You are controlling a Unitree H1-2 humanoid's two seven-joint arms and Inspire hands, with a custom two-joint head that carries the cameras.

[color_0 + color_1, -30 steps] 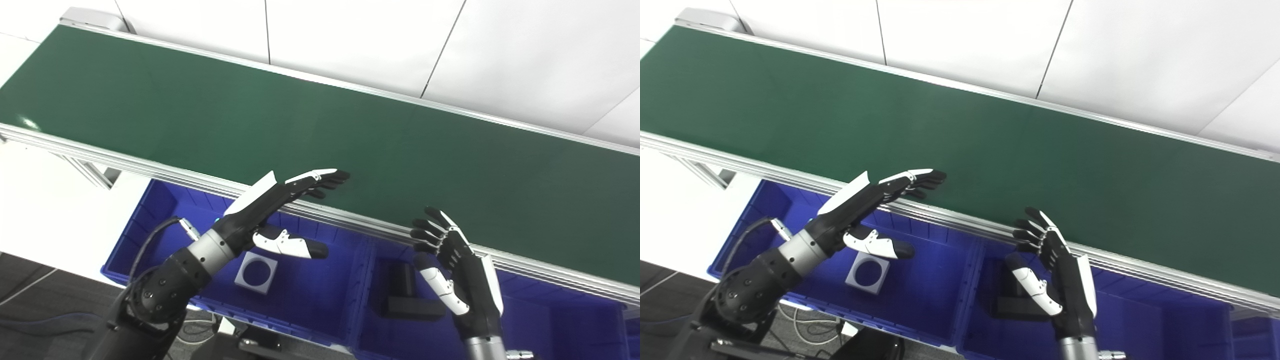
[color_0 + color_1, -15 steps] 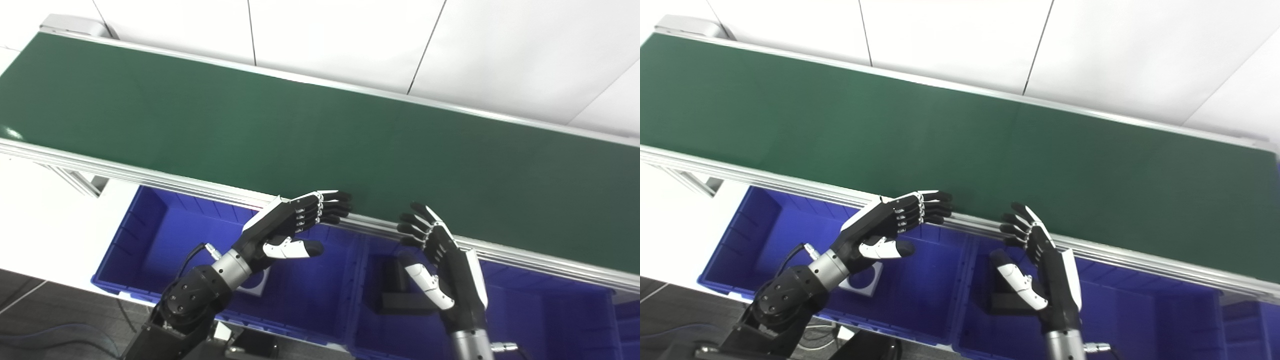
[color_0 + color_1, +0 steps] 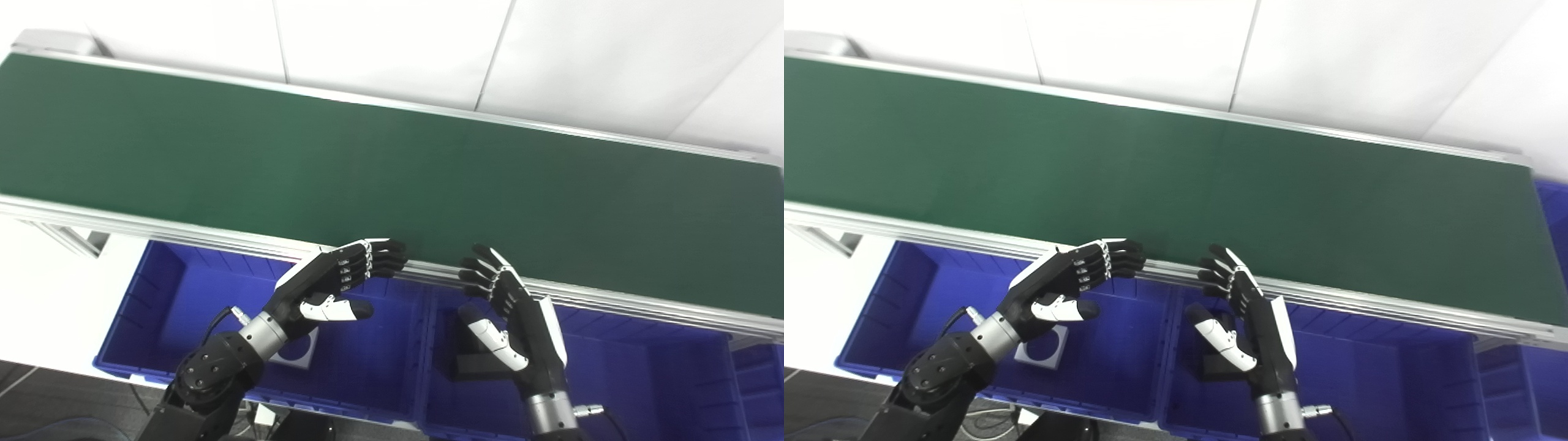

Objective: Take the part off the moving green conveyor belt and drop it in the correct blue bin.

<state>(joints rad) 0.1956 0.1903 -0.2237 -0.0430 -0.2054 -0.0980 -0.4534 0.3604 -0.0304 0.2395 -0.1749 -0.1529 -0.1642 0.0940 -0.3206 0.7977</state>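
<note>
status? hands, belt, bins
Left hand and right hand open, holding nothing, above the blue bins. Green belt shows no part. White part and a dark part lie in the bins.

Green conveyor belt (image 3: 380, 159): long, bare, runs diagonally. Blue bins (image 3: 153, 306) directly below its near rail: left holds white square holed part (image 3: 298, 353), next holds black part (image 3: 474, 366).

The conveyor belt (image 3: 392, 171) runs behind two bins side by side: the left bin (image 3: 153, 318) holds a square part (image 3: 297, 352), the right bin (image 3: 643, 380) a block (image 3: 478, 367).
</note>
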